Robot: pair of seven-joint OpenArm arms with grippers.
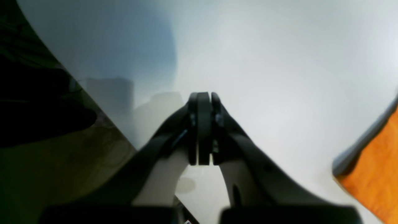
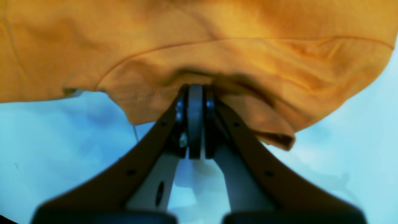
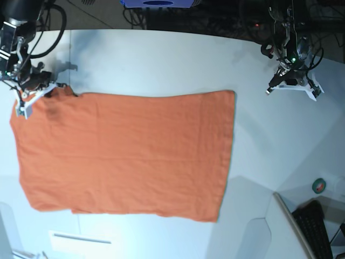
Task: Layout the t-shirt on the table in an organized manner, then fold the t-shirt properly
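The orange t-shirt (image 3: pixel 124 151) lies spread flat on the white table (image 3: pixel 161 59), with its long side running left to right. My right gripper (image 3: pixel 48 91) is at the shirt's far left corner and is shut on a sleeve fold (image 2: pixel 199 71), which bunches around the closed fingertips (image 2: pixel 195 88). My left gripper (image 3: pixel 292 85) is shut and empty over bare table, well to the right of the shirt's edge. In the left wrist view its closed tips (image 1: pixel 203 96) hover over the table (image 1: pixel 264 62), and a strip of the shirt (image 1: pixel 376 174) shows at the lower right.
A green tape roll (image 3: pixel 319 185) and a keyboard (image 3: pixel 314 226) lie on a lower surface at the front right. Cables and dark gear (image 3: pixel 215 16) run behind the table's far edge. The table's edge (image 1: pixel 93 102) with dark floor beyond is behind my left gripper.
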